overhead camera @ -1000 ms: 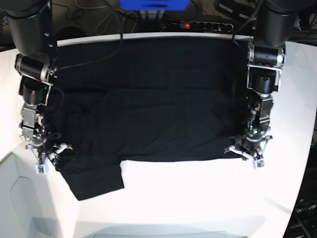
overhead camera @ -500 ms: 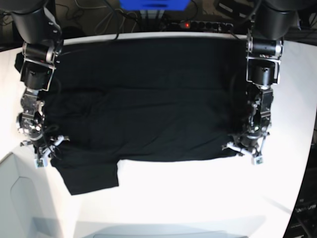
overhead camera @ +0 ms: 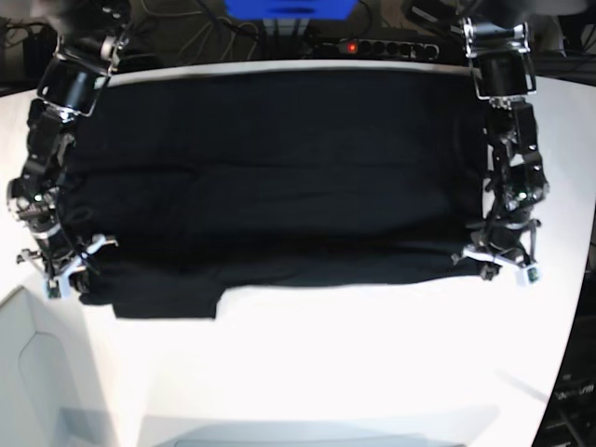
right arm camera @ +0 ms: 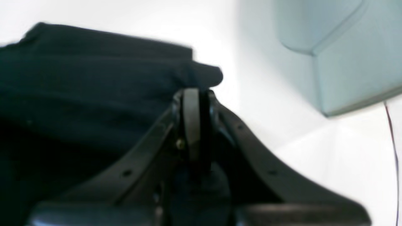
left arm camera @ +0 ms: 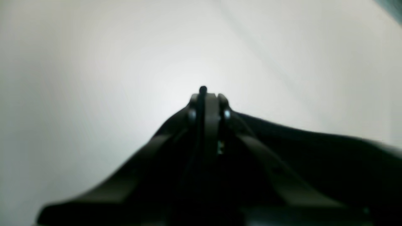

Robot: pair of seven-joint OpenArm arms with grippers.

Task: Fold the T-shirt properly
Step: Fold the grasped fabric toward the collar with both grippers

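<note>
The black T-shirt (overhead camera: 279, 186) lies spread wide across the white table (overhead camera: 372, 363), with one sleeve (overhead camera: 163, 300) sticking out at the front left. My left gripper (overhead camera: 500, 264) is at the shirt's front right corner, shut on the cloth. In the left wrist view the closed left gripper (left arm camera: 204, 95) has the T-shirt (left arm camera: 314, 150) trailing off to its right. My right gripper (overhead camera: 67, 272) holds the front left edge by the sleeve. The right wrist view shows the right gripper (right arm camera: 191, 94) shut, with folded T-shirt (right arm camera: 78, 78) cloth bunched at its tips.
A power strip (overhead camera: 372, 47) with a red light and a blue object (overhead camera: 289, 7) sit behind the table's back edge among cables. A pale grey-blue panel (overhead camera: 28, 372) lies at the front left corner, and this panel (right arm camera: 345, 47) also shows in the right wrist view.
Both grippers have moved outward and toward the back while holding the cloth. The shirt is pulled wider and flatter, and the front left sleeve has been drawn left and up.
</note>
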